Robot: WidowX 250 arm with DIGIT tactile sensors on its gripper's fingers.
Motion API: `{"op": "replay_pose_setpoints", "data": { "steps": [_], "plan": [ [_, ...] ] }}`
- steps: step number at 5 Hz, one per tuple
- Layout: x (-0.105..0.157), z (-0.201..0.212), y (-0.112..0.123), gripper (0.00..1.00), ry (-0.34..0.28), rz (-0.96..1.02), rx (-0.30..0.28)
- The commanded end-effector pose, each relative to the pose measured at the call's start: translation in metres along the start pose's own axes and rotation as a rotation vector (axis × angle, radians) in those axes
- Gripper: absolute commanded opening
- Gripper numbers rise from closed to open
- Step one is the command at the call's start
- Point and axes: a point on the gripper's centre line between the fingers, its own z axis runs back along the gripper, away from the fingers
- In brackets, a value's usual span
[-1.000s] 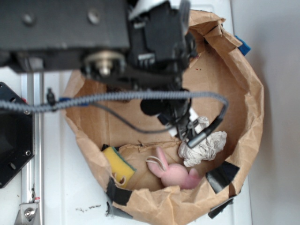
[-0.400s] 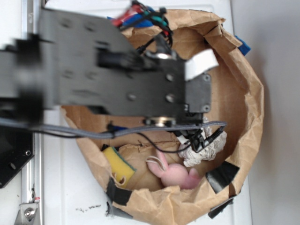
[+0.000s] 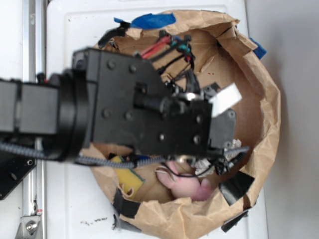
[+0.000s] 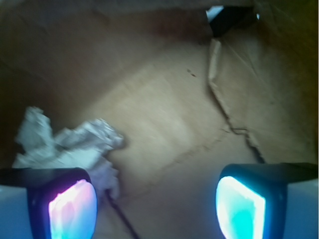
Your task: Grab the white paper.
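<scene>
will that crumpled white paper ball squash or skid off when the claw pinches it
The white paper is loosely crumpled with deep creases, so it will probably squash and feel very light. Its ragged folds should catch the fingers rather than slip. It sits off toward one finger of the open claw, so a closing pinch might nudge it aside.

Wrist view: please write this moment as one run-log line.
gripper: open | paper: by one finger, not between | bag: around | grasp: not yet

Bag floor (image 4: 164,134) seemingly clear beside white paper (image 4: 75,149).
</scene>
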Motion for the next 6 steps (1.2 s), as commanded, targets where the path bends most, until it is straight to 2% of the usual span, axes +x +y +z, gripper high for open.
{"op": "replay_pose_setpoints", "data": {
  "steps": [1,3,4,5,6],
  "plan": [
    [0.009,0.023,-0.014,1.0,-0.043,0.024,-0.159],
    [0.009,0.005,-0.029,1.0,-0.032,0.019,-0.169],
    [0.01,-0.003,-0.031,1.0,-0.02,0.021,-0.2],
    [0.011,-0.013,-0.032,1.0,-0.006,0.007,-0.262],
    [0.014,-0.029,-0.036,1.0,0.024,-0.011,-0.272]
  ]
}}
